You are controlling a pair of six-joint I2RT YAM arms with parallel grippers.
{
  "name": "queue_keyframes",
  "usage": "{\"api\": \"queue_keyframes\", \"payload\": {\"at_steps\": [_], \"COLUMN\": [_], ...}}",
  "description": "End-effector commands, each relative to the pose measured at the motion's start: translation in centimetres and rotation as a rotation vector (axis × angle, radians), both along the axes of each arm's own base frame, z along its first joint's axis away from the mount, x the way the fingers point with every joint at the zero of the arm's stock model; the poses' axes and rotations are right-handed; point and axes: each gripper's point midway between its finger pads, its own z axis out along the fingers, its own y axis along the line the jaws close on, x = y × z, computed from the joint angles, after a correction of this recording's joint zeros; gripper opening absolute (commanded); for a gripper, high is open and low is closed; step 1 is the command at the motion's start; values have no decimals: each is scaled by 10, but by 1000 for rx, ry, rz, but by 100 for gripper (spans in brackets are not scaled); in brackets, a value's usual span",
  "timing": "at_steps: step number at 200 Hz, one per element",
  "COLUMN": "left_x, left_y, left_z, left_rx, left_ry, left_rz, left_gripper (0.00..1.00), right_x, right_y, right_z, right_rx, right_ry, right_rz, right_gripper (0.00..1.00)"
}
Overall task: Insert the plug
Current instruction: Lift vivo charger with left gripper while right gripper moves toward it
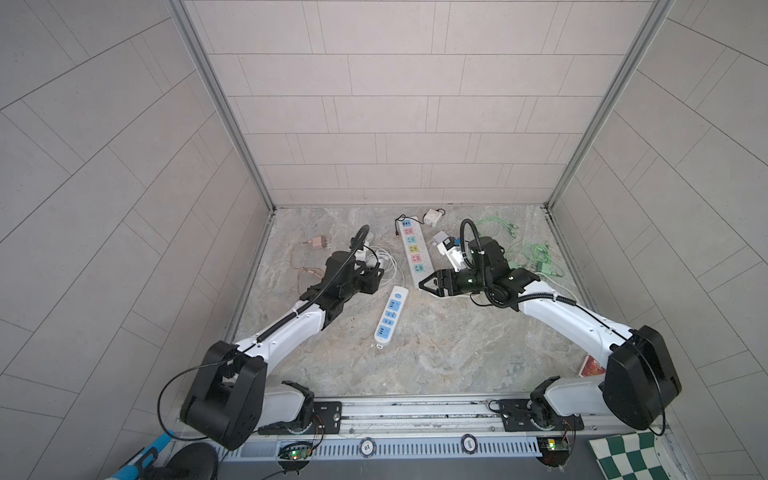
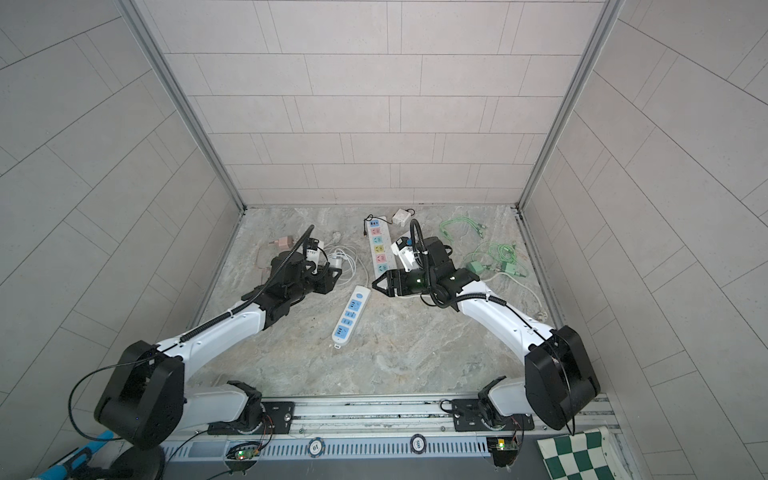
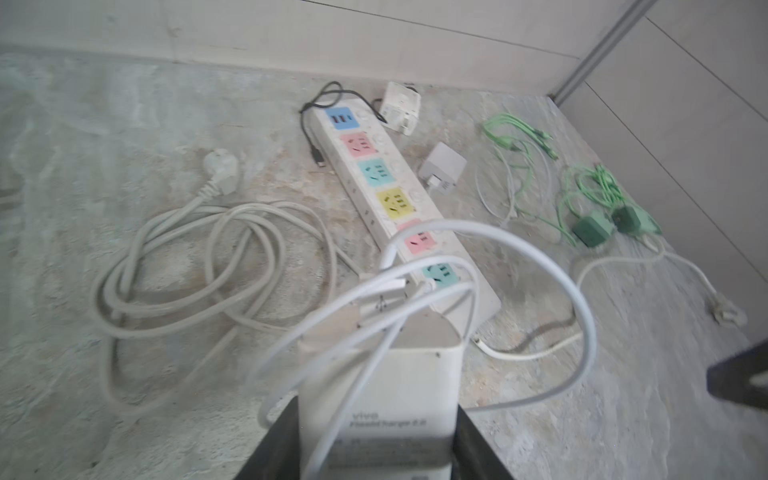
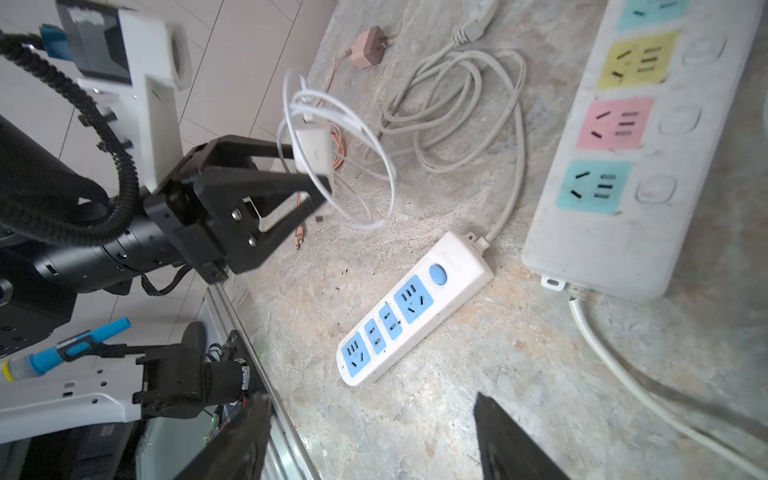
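My left gripper (image 3: pixel 376 415) is shut on a white charger plug (image 3: pixel 380 386) that trails loops of white cable (image 3: pixel 540 257). The right wrist view shows that gripper (image 4: pixel 311 168) holding the plug (image 4: pixel 313 145) above the floor. In both top views it (image 1: pixel 376 272) (image 2: pixel 330 276) hovers left of the two power strips. A small white strip with blue sockets (image 1: pixel 390 316) (image 4: pixel 415 307) lies between the arms. A long strip with coloured sockets (image 1: pixel 413 249) (image 3: pixel 395 199) lies behind it. My right gripper (image 1: pixel 424 284) (image 4: pixel 374 436) is open and empty near the long strip's end.
A coiled grey cord (image 3: pixel 208 257) lies left of the long strip. A pink charger (image 1: pixel 318 242) sits far left, and a white cube adapter (image 1: pixel 432 216) and a grey adapter (image 3: pixel 442 168) lie at the back. Green cables and plugs (image 1: pixel 536 257) lie on the right.
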Motion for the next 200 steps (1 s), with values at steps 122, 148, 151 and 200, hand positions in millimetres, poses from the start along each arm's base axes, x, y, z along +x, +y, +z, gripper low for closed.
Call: {"api": "queue_keyframes", "payload": {"at_steps": [122,148,151,200], "left_x": [-35,-34,-34,-33], "left_y": [-60,-58,-58,-56], "left_z": [31,29,28,26], "left_rx": [48,66,68,86], "left_ry": [-202,-197,-195,-183], "left_rz": [-221,-211,-210,-203], "left_gripper": [21,21,21,19], "right_x": [-18,-26,-27,-38], "right_y": [44,37,35,21], "right_z": [54,59,59,73], "right_rx": [163,147,146,136], "right_ry": [-82,-100,-108,-151], "right_rz": [125,111,107,76], "right_gripper": [39,39,39,39]}}
